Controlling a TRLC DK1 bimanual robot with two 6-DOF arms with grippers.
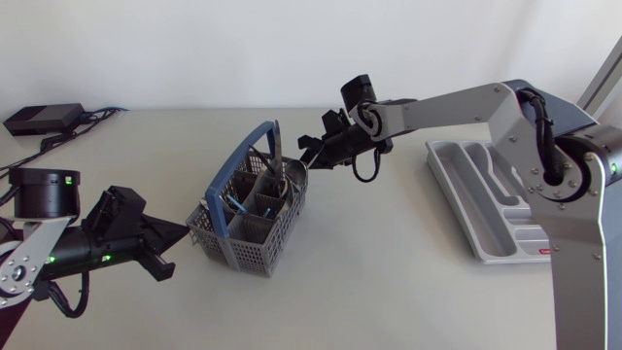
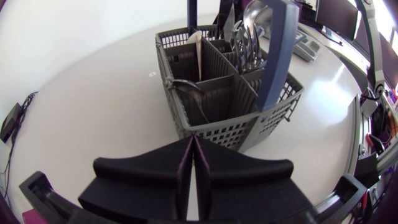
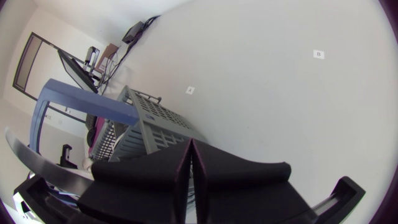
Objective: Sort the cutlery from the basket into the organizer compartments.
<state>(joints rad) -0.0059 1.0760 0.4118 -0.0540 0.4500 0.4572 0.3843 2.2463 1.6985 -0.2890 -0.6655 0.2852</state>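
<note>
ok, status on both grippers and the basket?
Left gripper shut, empty, beside basket. Right gripper shut at basket's rim. Cutlery in basket; organizer looks empty.

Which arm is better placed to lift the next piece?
Right: the right gripper hangs at the grey plastic basket's rim by the steel cutlery, with the grey organizer tray nearer that arm. The left gripper sits low, outside.

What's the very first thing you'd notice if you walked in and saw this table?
The grey plastic cutlery basket with a tall blue handle stands mid-table, with silver cutlery poking up from it. The long silver-grey right arm comes across from the right, and its black right gripper is at the basket's far corner. The grey organizer tray lies at the table's right, and the black left gripper sits beside the basket's other end.
</note>
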